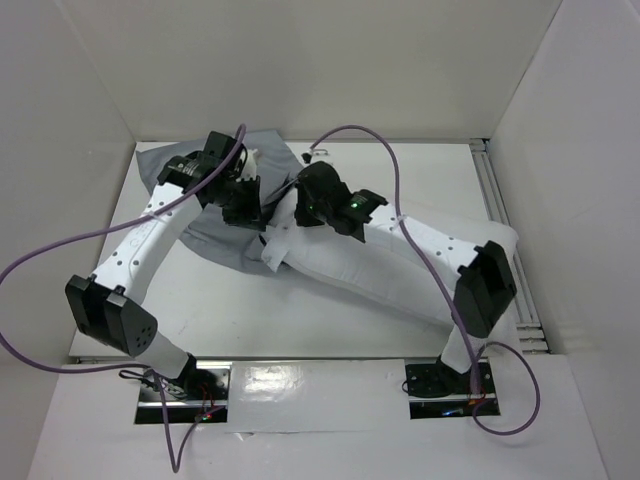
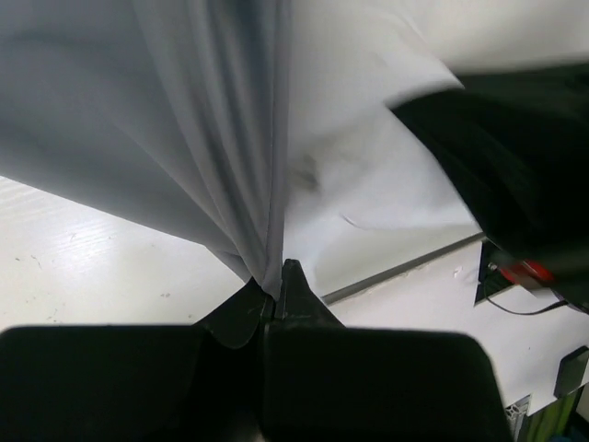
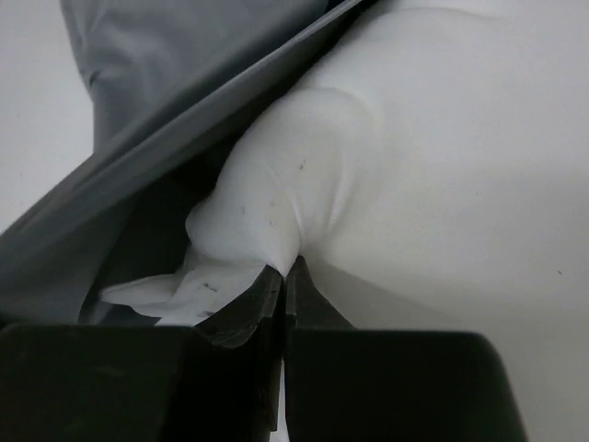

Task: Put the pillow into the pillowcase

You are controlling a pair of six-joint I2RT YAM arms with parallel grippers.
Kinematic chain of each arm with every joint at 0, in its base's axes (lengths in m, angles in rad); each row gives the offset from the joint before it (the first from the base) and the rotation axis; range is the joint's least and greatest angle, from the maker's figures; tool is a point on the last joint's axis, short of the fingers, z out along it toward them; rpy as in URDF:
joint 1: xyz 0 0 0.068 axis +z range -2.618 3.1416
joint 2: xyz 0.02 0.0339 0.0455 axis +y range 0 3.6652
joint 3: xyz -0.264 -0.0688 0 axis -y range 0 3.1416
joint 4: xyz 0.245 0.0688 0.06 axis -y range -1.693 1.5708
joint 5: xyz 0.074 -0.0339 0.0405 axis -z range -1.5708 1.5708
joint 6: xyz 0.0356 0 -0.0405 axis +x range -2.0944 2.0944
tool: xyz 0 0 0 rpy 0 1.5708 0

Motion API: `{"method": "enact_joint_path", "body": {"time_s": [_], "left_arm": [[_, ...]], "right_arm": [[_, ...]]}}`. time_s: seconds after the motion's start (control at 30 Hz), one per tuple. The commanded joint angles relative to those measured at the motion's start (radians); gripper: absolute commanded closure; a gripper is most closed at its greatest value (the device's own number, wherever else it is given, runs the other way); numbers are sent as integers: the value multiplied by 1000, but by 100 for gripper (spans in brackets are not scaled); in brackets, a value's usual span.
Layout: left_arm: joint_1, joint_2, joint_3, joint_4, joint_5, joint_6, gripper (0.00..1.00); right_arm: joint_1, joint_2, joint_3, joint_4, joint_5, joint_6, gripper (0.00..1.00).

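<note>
Both my tools are clamped shut, the left tool [image 2: 276, 287] on a fold of the grey pillowcase [image 2: 184, 120] near the bench's [image 1: 300, 325] middle, the right tool [image 3: 283, 273] on a corner of the white pillow [image 3: 423, 138] at its opening, so I judge almost all the stuffing is left.

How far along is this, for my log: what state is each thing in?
Grey wrinkly cloth pillowcase: bunched, edge pinched and lifted.
Plump white rectangular pillow: mostly outside the pillowcase, corner pinched.
Left gripper: shut on the pillowcase.
Right gripper: shut on the pillow.
</note>
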Motion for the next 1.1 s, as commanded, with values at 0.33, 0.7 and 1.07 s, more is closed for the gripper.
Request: {"method": "enact_joint_path", "body": {"time_s": [0.33, 0.7, 1.07], "left_arm": [[-43, -99, 36, -48, 186, 60, 99], [18, -34, 160, -85, 120, 71, 21], [36, 272, 407, -19, -73, 29, 25]], "right_arm": [[32, 117, -67, 332, 70, 167, 100], [32, 67, -145, 510, -23, 147, 100], [41, -41, -158, 299, 18, 104, 27]]}}
